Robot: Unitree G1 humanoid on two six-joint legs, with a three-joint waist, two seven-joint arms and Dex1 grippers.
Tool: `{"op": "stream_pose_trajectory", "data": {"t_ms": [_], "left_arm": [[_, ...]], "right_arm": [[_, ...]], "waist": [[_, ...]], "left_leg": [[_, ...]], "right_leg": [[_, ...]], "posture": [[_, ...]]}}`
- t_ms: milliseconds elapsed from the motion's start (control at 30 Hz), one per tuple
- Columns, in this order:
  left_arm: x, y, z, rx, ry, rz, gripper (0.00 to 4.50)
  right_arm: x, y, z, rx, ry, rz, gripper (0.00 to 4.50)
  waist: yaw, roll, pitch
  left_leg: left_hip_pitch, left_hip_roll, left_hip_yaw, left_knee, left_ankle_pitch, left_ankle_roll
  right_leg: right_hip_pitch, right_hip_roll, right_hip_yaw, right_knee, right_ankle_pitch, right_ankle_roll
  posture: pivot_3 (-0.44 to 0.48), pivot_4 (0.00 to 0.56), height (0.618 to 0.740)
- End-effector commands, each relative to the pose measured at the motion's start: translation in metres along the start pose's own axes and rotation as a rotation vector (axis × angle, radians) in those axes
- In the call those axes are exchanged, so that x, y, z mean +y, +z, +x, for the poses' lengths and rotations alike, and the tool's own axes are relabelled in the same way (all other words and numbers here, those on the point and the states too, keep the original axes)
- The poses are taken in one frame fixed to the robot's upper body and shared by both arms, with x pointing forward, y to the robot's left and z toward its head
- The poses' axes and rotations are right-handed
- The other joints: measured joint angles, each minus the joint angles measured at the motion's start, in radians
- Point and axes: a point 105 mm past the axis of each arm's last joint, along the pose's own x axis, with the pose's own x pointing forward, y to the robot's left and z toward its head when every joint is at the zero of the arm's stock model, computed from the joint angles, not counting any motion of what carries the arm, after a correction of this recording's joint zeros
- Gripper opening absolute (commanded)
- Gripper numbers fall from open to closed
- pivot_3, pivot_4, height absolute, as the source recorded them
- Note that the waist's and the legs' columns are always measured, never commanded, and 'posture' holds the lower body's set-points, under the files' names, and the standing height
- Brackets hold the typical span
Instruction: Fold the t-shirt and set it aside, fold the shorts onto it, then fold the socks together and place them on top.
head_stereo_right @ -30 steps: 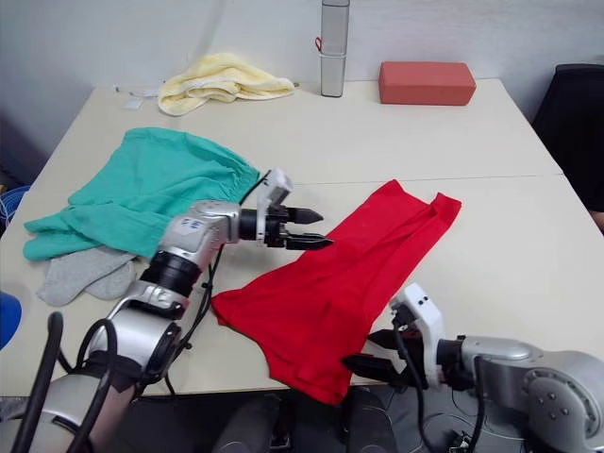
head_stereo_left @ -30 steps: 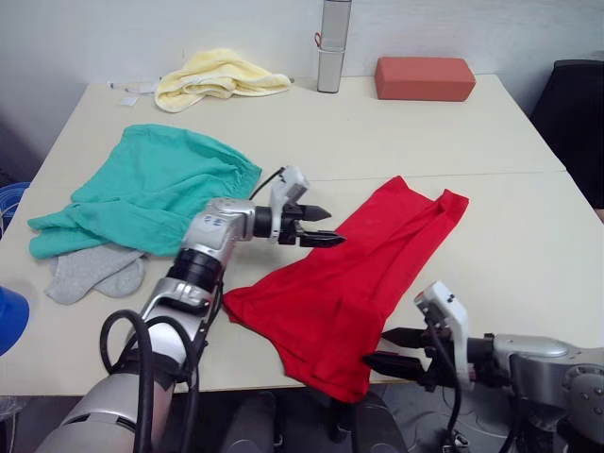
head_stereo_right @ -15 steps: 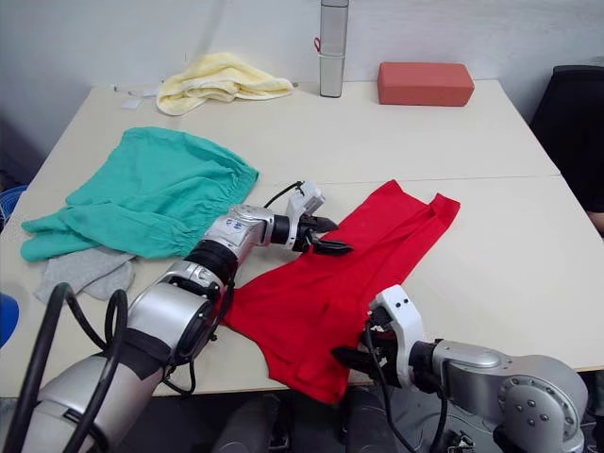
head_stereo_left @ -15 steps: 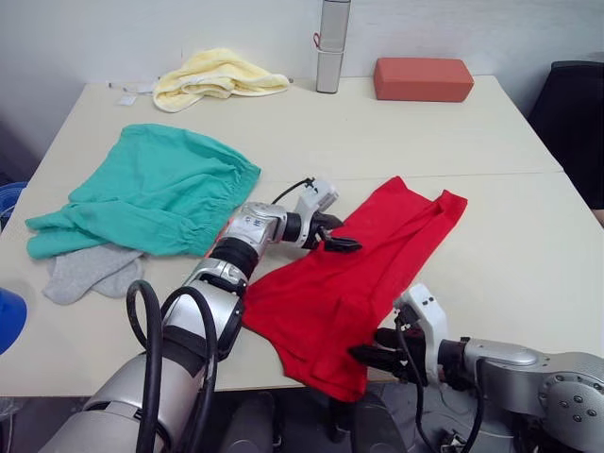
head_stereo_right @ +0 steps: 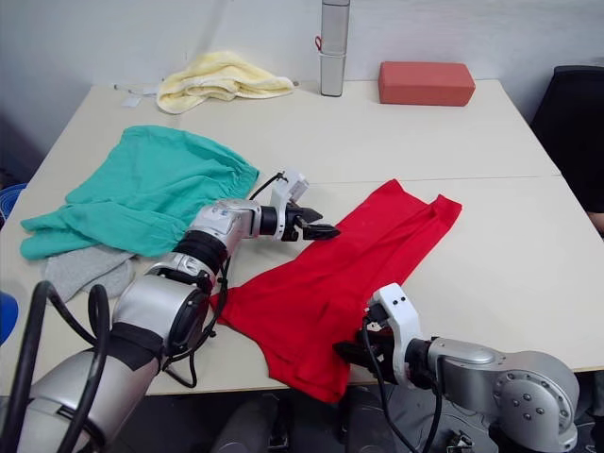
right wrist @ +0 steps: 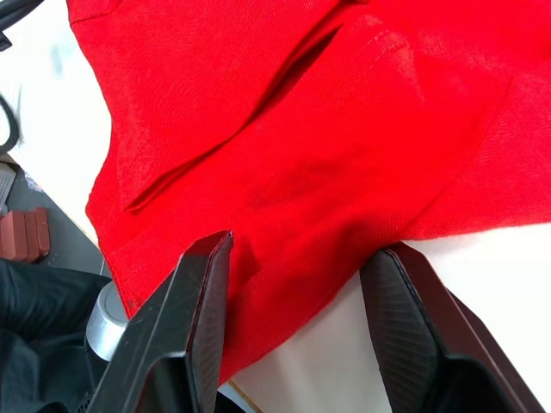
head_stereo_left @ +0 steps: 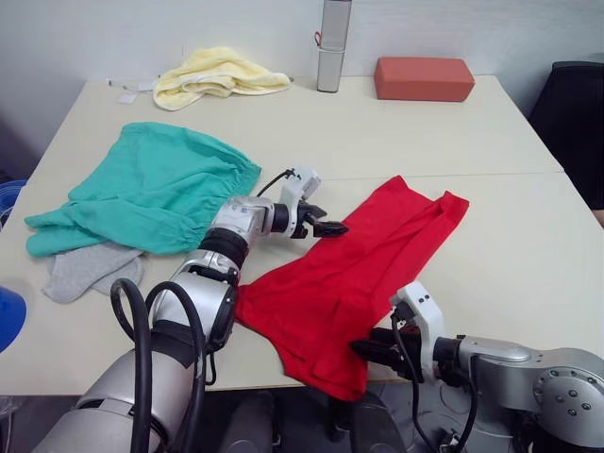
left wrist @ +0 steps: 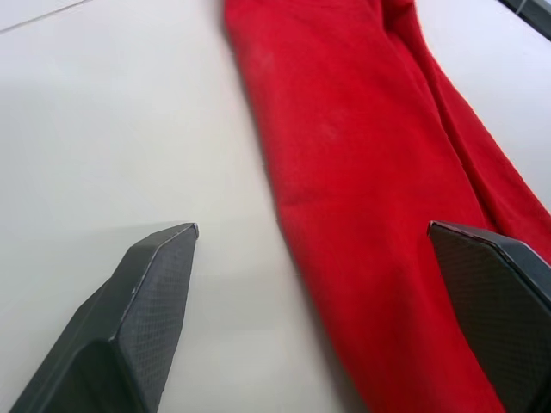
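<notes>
None of the three folds is judged done — the t-shirt [head_stereo_left: 354, 274] lies spread in a loose diagonal strip, with the left gripper [head_stereo_left: 319, 225] spread wide over its edge and the right gripper [right wrist: 293, 331] parted around its overhanging near hem, nothing yet clamped. The shorts [head_stereo_left: 151, 189] and the socks [head_stereo_left: 85, 269] are left unfolded on the worktop [head_stereo_left: 377, 132], to the left of the left gripper — both steps remain.

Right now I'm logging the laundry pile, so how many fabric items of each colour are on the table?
Red: 1, the t-shirt
Teal-green: 1, the shorts
Light grey: 2, the socks, partly under the shorts
Pale yellow: 1, the towel
Total: 5 on the table
</notes>
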Motion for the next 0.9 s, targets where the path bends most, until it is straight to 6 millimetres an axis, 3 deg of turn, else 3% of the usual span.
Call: {"op": "stream_pose_trajectory", "data": {"t_ms": [33, 100, 467, 600, 900], "left_arm": [[-0.009, -0.019, 0.012, 0.056, -0.041, -0.084, 4.5], [-0.013, -0.021, 0.018, 0.061, -0.042, -0.073, 4.5], [-0.021, -0.042, 0.032, 0.099, -0.066, -0.007, 1.22], [-0.014, -0.039, 0.032, 0.033, -0.012, -0.06, 0.02], [0.013, -0.03, 0.012, -0.147, 0.096, -0.238, 0.02]], "right_arm": [[0.0, 0.003, 0.0, -0.006, 0.003, -0.005, 2.25], [0.0, 0.003, 0.0, -0.006, 0.003, -0.006, 2.25], [-0.002, 0.006, -0.002, -0.014, -0.003, -0.018, 2.17], [-0.002, 0.005, -0.006, -0.013, -0.003, -0.021, 2.17], [-0.011, 0.006, -0.024, 0.012, -0.001, -0.033, 2.17]], "waist": [[0.0, 0.0, 0.0], [0.003, -0.001, -0.001], [0.005, -0.002, -0.001], [0.005, -0.002, -0.001], [0.003, -0.002, -0.001]], "left_leg": [[0.0, 0.0, 0.0, 0.0, 0.0, 0.0], [0.0, 0.0, 0.0, 0.0, 0.0, -0.001], [-0.001, -0.001, -0.001, 0.0, 0.001, 0.0], [-0.001, -0.001, -0.001, 0.0, 0.0, 0.0], [-0.001, -0.003, 0.0, 0.0, 0.001, 0.003]], "right_leg": [[0.0, 0.0, 0.0, 0.0, 0.0, 0.0], [0.0, 0.0, 0.0, 0.0, 0.0, 0.0], [0.0, -0.002, 0.0, -0.001, 0.001, 0.002], [0.0, -0.002, 0.0, -0.001, 0.001, 0.002], [0.001, -0.003, 0.001, -0.004, 0.003, 0.004]], "posture": [[0.0, 0.15, 0.74], [0.0, 0.15, 0.74], [0.0, 0.15, 0.74], [0.0, 0.15, 0.74], [0.0, 0.15, 0.74]]}}
